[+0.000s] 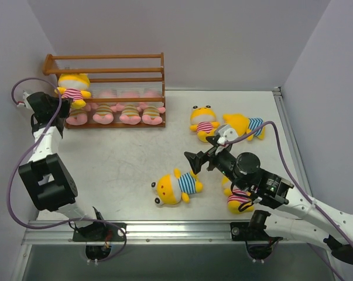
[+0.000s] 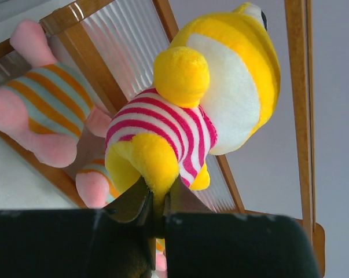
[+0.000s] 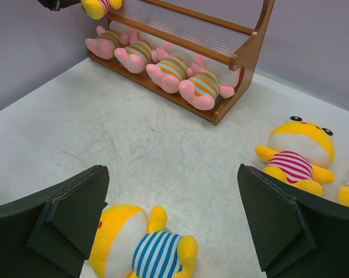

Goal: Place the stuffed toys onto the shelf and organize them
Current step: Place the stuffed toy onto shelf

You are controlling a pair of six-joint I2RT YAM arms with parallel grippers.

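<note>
Here the left gripper [image 2: 157,200] pinches a yellow, pink-striped toy [image 2: 168,127] by its leg (right gripper [image 3: 171,174] gapes wide).

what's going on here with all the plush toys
The left pincer is shut on a leg of a yellow toy in a pink-striped shirt, holding it at the left end of the shelf. Four pink toys lie along its bottom tier. The right pincer hangs open over the table near a yellow toy in a blue-striped shirt. Three more yellow toys wait on the table.
</note>
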